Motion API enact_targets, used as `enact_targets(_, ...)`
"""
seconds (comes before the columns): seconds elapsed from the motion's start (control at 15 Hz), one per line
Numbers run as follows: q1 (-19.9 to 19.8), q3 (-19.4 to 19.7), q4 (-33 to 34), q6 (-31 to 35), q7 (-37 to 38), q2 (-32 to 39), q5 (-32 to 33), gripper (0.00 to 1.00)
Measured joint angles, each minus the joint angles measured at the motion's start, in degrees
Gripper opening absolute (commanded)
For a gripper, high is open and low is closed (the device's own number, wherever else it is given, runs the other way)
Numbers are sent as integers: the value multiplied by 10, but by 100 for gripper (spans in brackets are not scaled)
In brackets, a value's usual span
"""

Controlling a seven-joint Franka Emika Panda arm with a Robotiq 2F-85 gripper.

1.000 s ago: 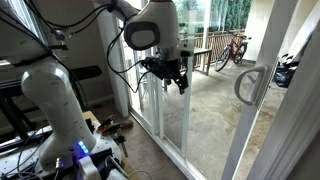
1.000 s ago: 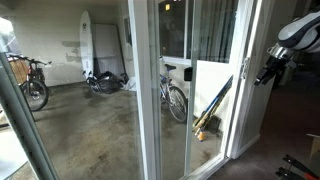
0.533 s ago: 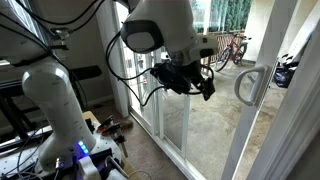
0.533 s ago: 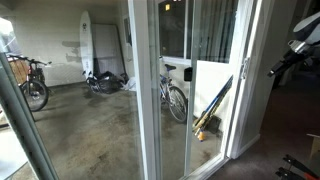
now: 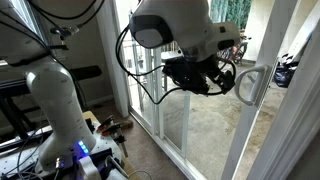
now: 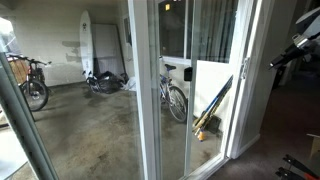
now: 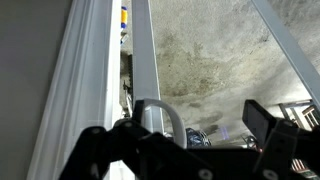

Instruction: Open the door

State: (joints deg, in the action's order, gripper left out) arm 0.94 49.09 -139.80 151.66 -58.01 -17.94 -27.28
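No legible text, label, brand or number in any view. Only a small yellow-and-blue patch point(image 7: 124, 14), just left of the white-framed sliding glass door point(image 7: 148, 50) in the wrist view, too blurred to read.

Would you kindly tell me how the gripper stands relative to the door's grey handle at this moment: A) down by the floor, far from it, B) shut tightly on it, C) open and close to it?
C: the gripper sits beside the handle, and the wrist view shows its fingers spread wide.
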Motion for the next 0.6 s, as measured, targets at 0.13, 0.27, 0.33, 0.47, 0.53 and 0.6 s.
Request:
enact_targets(0.13, 0, 0, 0, 0, 0, 1, 0, 100)
enact_targets(0.27, 0, 0, 0, 0, 0, 1, 0, 100)
enact_targets(0.33, 4, 3, 0, 0, 0, 1, -4, 100)
enact_targets(0.47, 33, 21, 2, 11, -9, 1, -46, 100)
enact_targets(0.53, 56, 36, 7, 18, -19, 2, -73, 100)
enact_targets(0.6, 82, 53, 15, 19, -32, 5, -102, 100)
